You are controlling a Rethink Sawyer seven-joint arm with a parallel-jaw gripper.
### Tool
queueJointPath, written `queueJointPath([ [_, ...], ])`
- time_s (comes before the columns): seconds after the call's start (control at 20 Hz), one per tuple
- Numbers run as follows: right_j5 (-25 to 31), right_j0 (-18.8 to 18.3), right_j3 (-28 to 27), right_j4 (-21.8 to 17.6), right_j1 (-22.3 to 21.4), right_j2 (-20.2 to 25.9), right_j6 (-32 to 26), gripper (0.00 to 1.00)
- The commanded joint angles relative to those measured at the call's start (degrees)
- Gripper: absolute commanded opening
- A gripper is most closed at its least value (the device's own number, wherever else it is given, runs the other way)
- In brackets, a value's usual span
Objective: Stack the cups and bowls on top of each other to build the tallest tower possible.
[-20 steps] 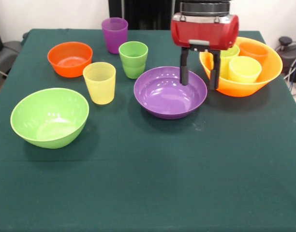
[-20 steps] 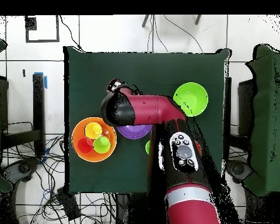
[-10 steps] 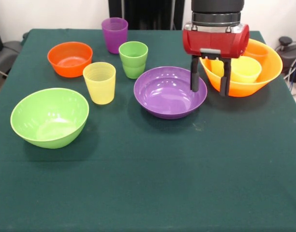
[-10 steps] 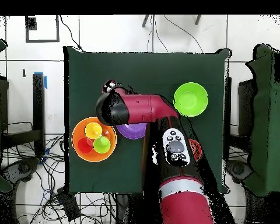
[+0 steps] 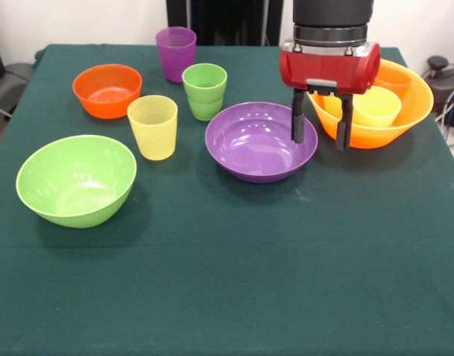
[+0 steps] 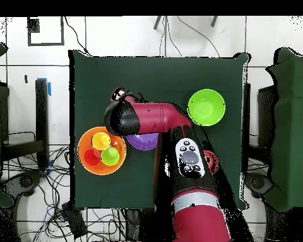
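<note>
Jaws spread and empty, the gripper (image 5: 322, 127) hangs high above the table in front of the purple bowl (image 5: 260, 141) and the big orange bowl (image 5: 375, 132), both fingers in open air, not yet lined up to pinch a rim. The orange bowl, the likely base of the tower, holds cups including a yellow cup (image 5: 376, 106). Not yet stacked across the green table (image 5: 234, 282): a lime bowl (image 5: 76, 180), a small orange bowl (image 5: 107, 90), and pale yellow (image 5: 153, 127), green (image 5: 205, 90) and purple (image 5: 176, 53) cups.
</note>
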Motion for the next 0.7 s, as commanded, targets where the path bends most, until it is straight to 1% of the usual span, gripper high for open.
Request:
queueJointPath([
  [0.05, 7.7, 3.8, 2.1, -2.6, -4.4, -1.0, -0.8, 1.0],
  [0.2, 8.8, 5.6, 3.1, -1.9, -6.1, -2.4, 0.6, 1.0],
  [0.35, 8.6, 7.0, 4.5, -1.2, -6.9, -3.3, 2.1, 1.0],
  [0.5, 8.3, 8.8, 5.3, -0.5, -7.2, -4.8, 4.1, 1.0],
  [0.7, 7.2, 9.9, 5.5, 0.1, -6.7, -5.8, 4.9, 1.0],
])
